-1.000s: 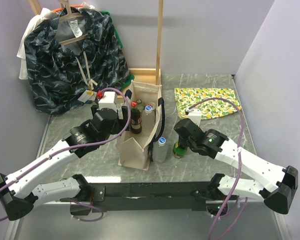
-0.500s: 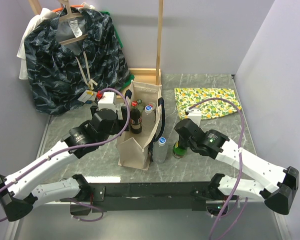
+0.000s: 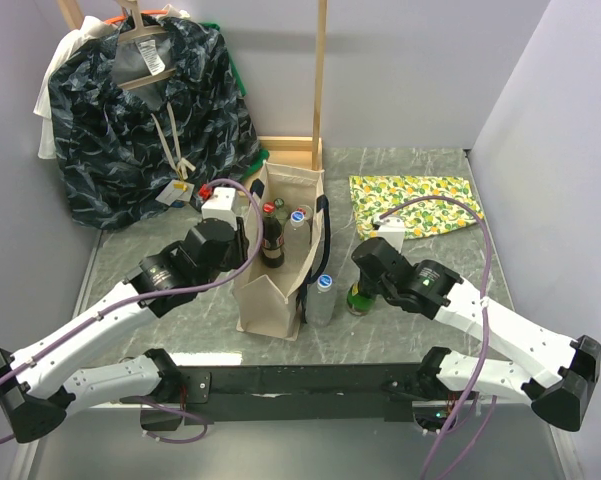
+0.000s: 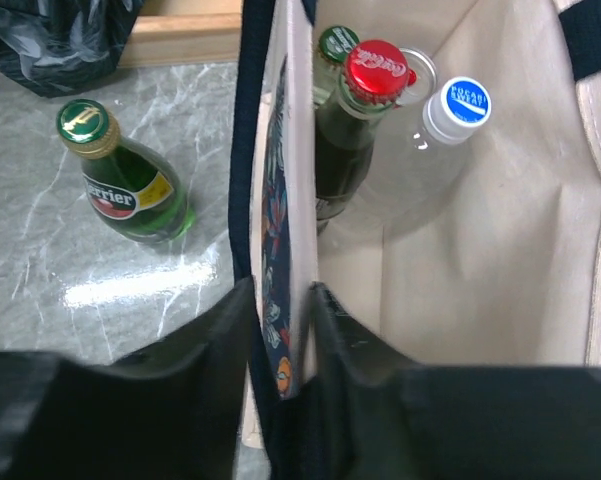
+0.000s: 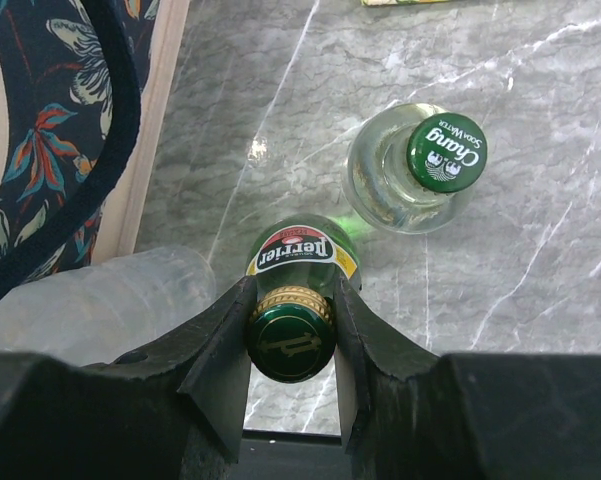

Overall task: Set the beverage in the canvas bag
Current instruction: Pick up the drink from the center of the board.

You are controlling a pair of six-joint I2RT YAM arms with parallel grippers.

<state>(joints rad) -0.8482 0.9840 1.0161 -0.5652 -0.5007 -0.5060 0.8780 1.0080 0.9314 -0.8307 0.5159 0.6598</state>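
Observation:
The beige canvas bag (image 3: 270, 295) stands open mid-table and holds a red-capped cola bottle (image 4: 372, 75), a clear blue-capped bottle (image 4: 452, 108) and a green-capped one (image 4: 336, 42). My left gripper (image 4: 280, 292) is shut on the bag's left wall (image 4: 298, 190), one finger inside and one outside. My right gripper (image 5: 290, 300) is shut on the neck of a green Perrier bottle (image 5: 302, 255) (image 3: 357, 297), the beverage, standing on the table right of the bag. In the top view the left gripper (image 3: 245, 238) is at the bag's left rim.
A second Perrier bottle (image 4: 130, 185) stands outside the bag's left wall. A Chang soda water bottle (image 5: 420, 165) and a clear blue-capped bottle (image 3: 323, 300) stand close to the held one. A dark patterned garment (image 3: 140, 110) hangs back left; a yellow-green cloth (image 3: 415, 200) lies back right.
My left gripper's jaws have closed from wide open onto the bag's left wall. The right arm and its bottle have not moved.

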